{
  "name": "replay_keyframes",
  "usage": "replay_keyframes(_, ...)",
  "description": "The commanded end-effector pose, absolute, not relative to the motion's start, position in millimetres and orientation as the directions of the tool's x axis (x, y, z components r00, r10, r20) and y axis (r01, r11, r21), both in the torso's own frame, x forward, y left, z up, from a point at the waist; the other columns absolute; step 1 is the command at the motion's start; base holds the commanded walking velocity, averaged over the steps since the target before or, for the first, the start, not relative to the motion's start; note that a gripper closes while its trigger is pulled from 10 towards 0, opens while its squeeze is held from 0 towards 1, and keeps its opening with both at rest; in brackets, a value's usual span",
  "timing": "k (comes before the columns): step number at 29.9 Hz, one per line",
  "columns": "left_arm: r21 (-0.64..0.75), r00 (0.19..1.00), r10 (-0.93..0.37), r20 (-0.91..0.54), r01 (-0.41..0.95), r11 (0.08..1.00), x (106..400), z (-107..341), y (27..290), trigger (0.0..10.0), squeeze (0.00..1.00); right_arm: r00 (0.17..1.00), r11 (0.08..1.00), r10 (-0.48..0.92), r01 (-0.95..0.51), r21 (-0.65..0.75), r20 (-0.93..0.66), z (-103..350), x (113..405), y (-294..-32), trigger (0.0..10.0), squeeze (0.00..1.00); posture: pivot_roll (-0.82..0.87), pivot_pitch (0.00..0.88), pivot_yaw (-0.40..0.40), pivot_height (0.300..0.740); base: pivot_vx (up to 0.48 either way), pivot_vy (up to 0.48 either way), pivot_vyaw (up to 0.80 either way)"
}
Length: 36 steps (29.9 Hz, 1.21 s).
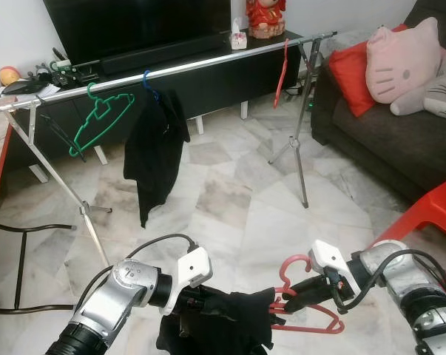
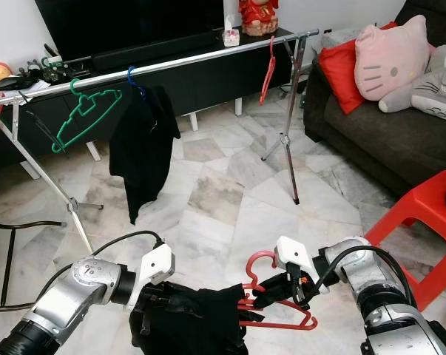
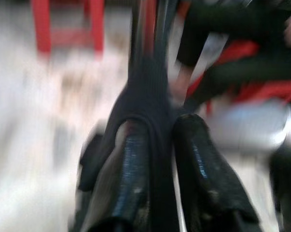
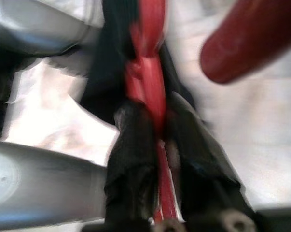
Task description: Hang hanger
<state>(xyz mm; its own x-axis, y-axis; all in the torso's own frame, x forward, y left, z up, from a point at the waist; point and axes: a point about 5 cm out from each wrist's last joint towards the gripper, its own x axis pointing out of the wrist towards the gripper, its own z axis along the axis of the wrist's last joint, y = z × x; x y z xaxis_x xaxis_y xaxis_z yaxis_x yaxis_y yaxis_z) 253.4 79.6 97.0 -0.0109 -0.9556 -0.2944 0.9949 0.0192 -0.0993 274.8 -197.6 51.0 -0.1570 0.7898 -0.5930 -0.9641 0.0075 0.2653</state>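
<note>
Looking through the left eye view, I have the red hanger (image 1: 309, 310) low in front of me, well short of the silver rail (image 1: 171, 69) where it has to end up; my right gripper (image 1: 305, 291) is clamped on it just below the hook, which I judge keeps the hook free to go over the rail, while my left gripper (image 1: 197, 302) pinches the black garment (image 1: 223, 322) draped on the hanger, probably to stop it sliding off. On the rail itself hang a green hanger (image 1: 97, 118), a blue-hooked hanger carrying a black shirt (image 1: 152, 155), and another red hanger (image 1: 282, 70) toward the rail's right end, so the open stretch between the shirt and that red one looks like the natural slot. In the right eye view the same hold reads clearly: both arms meet below the rail, with the hanger between them. From the left wrist view, blurred, my two black fingers (image 3: 131, 164) are closed on a fold of dark cloth, a red stool (image 3: 68, 24) beyond. From the right wrist view, the fingers (image 4: 133, 159) squeeze the red hanger's neck from both sides.
</note>
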Motion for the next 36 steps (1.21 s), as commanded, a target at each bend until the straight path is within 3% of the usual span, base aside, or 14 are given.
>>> replay_keyframes(1, -0.012, -0.032, -0.97, -0.241, 0.999, -0.03, 257, 118, 74, 10.0, 1.0, -0.192, -0.031, 0.785, -0.962, 0.272, -0.589, 48, 272, -189, 0.0, 0.0, -0.18, 0.0, 0.054, 0.74, 0.0, 0.0, 0.0)
replay_keyframes(12, -0.005, -0.033, -0.971, -0.236, 0.999, -0.033, 258, 118, 74, 10.0, 1.0, -0.19, -0.03, 0.787, -0.962, 0.272, -0.587, 46, 272, -187, 0.0, 0.0, -0.18, 0.0, 0.053, 0.74, 0.0, 0.0, 0.0)
replay_keyframes(14, 0.089, 0.112, -0.968, -0.227, 0.992, 0.094, 272, 122, 78, 10.0, 1.0, -0.141, 0.006, 0.798, -0.97, 0.242, -0.585, 45, 273, -187, 0.0, 0.0, -0.18, 0.0, 0.052, 0.74, 0.0, 0.0, 0.0)
replay_keyframes(18, 0.16, 0.272, -0.947, -0.171, 0.956, 0.246, 287, 130, 86, 10.0, 1.0, -0.068, 0.062, 0.809, -0.978, 0.199, -0.584, 45, 276, -188, 0.0, 0.0, -0.18, 0.0, 0.054, 0.74, 0.0, 0.0, 0.0)
replay_keyframes(21, 0.19, 0.323, -0.934, -0.153, 0.937, 0.293, 291, 133, 89, 10.0, 1.0, -0.008, 0.106, 0.818, -0.981, 0.164, -0.575, 46, 280, -187, 0.0, 0.0, -0.18, 0.0, 0.055, 0.74, 0.0, 0.0, 0.0)
replay_keyframes(22, 0.224, 0.397, -0.91, -0.115, 0.903, 0.366, 297, 137, 94, 10.0, 1.0, 0.1, 0.189, 0.826, -0.976, 0.106, -0.554, 48, 287, -185, 0.0, 0.0, -0.18, 0.0, 0.056, 0.74, 0.0, 0.0, 0.0)
replay_keyframes(23, 0.23, 0.425, -0.9, -0.097, 0.89, 0.395, 299, 138, 96, 10.0, 1.0, 0.144, 0.224, 0.827, -0.971, 0.084, -0.543, 49, 289, -185, 0.0, 0.0, -0.18, 0.0, 0.056, 0.74, 0.0, 0.0, 0.0)
replay_keyframes(24, 0.258, 0.523, -0.851, -0.046, 0.829, 0.496, 307, 143, 102, 10.0, 0.0, 0.242, 0.301, 0.825, -0.953, 0.034, -0.511, 51, 294, -184, 0.0, 0.0, -0.18, 0.0, 0.059, 0.74, 0.0, 0.0, 0.0)
replay_keyframes(25, 0.258, 0.523, -0.851, -0.046, 0.829, 0.496, 307, 143, 102, 10.0, 0.0, 0.242, 0.301, 0.825, -0.953, 0.034, -0.511, 51, 294, -184, 0.0, 0.0, -0.18, 0.0, 0.059, 0.74, 0.0, 0.0, 0.0)
replay_keyframes(27, 0.278, 0.653, -0.756, 0.034, 0.721, 0.635, 318, 150, 111, 10.0, 0.0, 0.375, 0.41, 0.8, -0.912, -0.03, -0.468, 53, 301, -185, 0.0, 0.0, -0.18, 0.0, 0.063, 0.74, 0.0, 0.0, 0.0)
replay_keyframes(35, 0.258, 0.78, -0.612, 0.128, 0.57, 0.78, 327, 156, 124, 10.0, 0.0, 0.554, 0.566, 0.737, -0.819, -0.095, -0.387, 58, 310, -187, 0.0, 0.0, -0.19, 0.0, 0.069, 0.74, 0.0, 0.0, 0.0)
replay_keyframes(36, 0.253, 0.827, -0.542, 0.149, 0.498, 0.829, 329, 157, 130, 10.0, 0.0, 0.61, 0.613, 0.703, -0.781, -0.124, -0.364, 61, 315, -187, 0.0, 0.0, -0.19, 0.0, 0.071, 0.74, 0.0, 0.0, 0.0)
